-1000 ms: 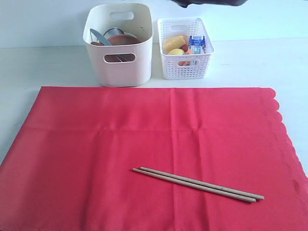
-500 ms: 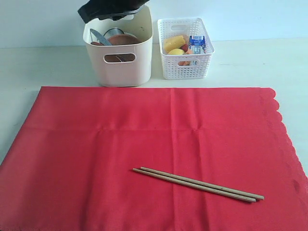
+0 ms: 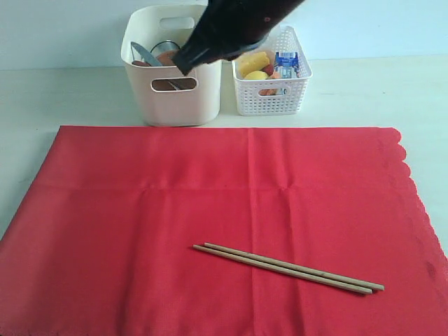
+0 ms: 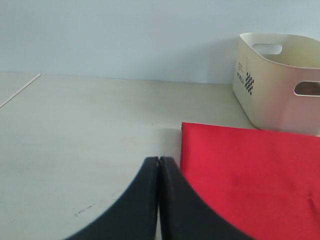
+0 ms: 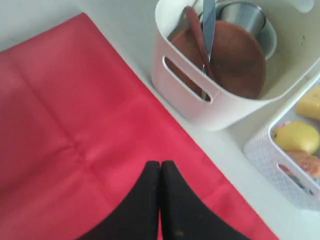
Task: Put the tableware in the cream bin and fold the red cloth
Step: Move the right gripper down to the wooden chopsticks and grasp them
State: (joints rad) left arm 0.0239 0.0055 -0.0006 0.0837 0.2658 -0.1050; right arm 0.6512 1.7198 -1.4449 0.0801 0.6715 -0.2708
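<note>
**Chopsticks on the Cloth, Both Grippers Closed and Empty**

The red cloth [image 3: 140, 210] is spread flat and unfolded over the near part of the desk [image 3: 364, 91]. The pair of wooden chopsticks [image 3: 287, 268] is laid on it toward the near edge, right of the middle. The cream bin [image 3: 171, 91] is stood by the far edge, with a white lattice basket [image 3: 269, 91] just beside it on the right. In the bin the round brown plate [image 5: 235, 60], metal knife [image 5: 208, 25], dark wooden spoon [image 5: 196, 35] and steel cup [image 5: 243, 15] are seen. The right gripper [image 5: 160, 167] is held above the cloth's far edge near the bin, fingers pressed together on nothing. The left gripper [image 4: 159, 165] is likewise closed and empty, held well short of the cloth's far left corner.
</note>
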